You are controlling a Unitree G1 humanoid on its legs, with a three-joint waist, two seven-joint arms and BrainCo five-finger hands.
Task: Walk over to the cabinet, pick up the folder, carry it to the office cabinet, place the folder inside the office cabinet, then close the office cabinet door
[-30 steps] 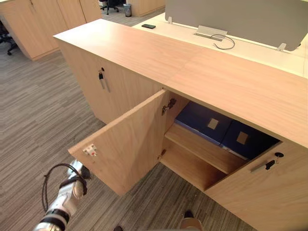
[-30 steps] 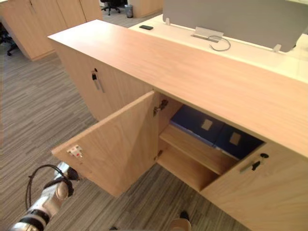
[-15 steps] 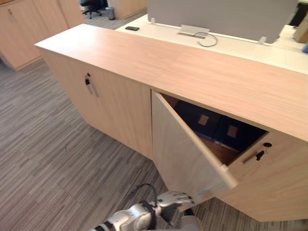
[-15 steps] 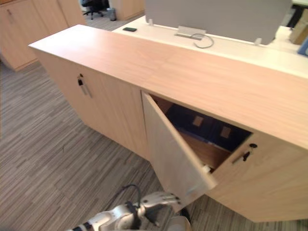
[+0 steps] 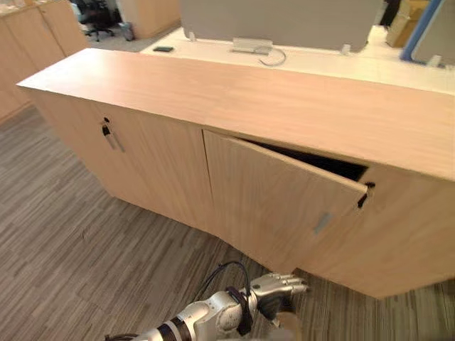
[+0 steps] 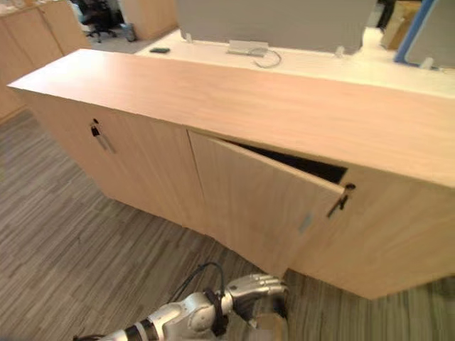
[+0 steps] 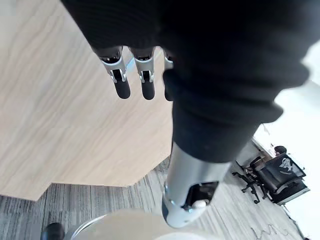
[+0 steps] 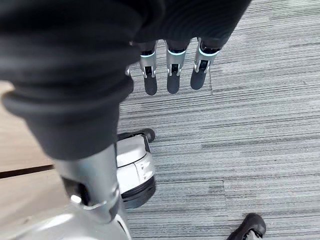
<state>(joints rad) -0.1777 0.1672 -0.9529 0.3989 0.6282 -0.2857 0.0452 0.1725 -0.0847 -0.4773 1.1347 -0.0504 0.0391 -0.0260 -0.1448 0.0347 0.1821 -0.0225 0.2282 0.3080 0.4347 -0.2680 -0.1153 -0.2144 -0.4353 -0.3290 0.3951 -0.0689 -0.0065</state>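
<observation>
- Writing: one small grey mark (image 5: 322, 222) sits on the door's front, up and to the right of the left hand; whether it bears any print cannot be told
- One left hand (image 5: 276, 287), low over the striped carpet (image 5: 71, 234), with its fingers straight and side by side and nothing in them; the tips point at the lower part of the door (image 5: 270, 199), and whether they touch the wood cannot be told
- One right hand (image 8: 172, 75), fingers straight and slack, hangs over the carpet and holds nothing
- One office cabinet (image 5: 298, 106) of pale wood, long, rises just beyond the left hand; its door is ajar (hinged on the side towards the hand's left, with the free edge standing a little out of the front on the hand's right)
- The folder is in neither hand; the narrow gap behind the door, above the left hand, is dark and nothing can be made out in it
- Two keys: the near key (image 6: 340, 202) hangs from a lock just beside the door's free edge, up and to the right of the left hand; the far key (image 5: 106, 132) hangs in a shut front well off to the hand's left
- Far beyond the left hand, behind the cabinet, stands one white bench (image 5: 370, 67) with a grey screen (image 5: 284, 18); on it lie one dark phone (image 5: 163, 49) and one looped cable (image 5: 271, 58)
</observation>
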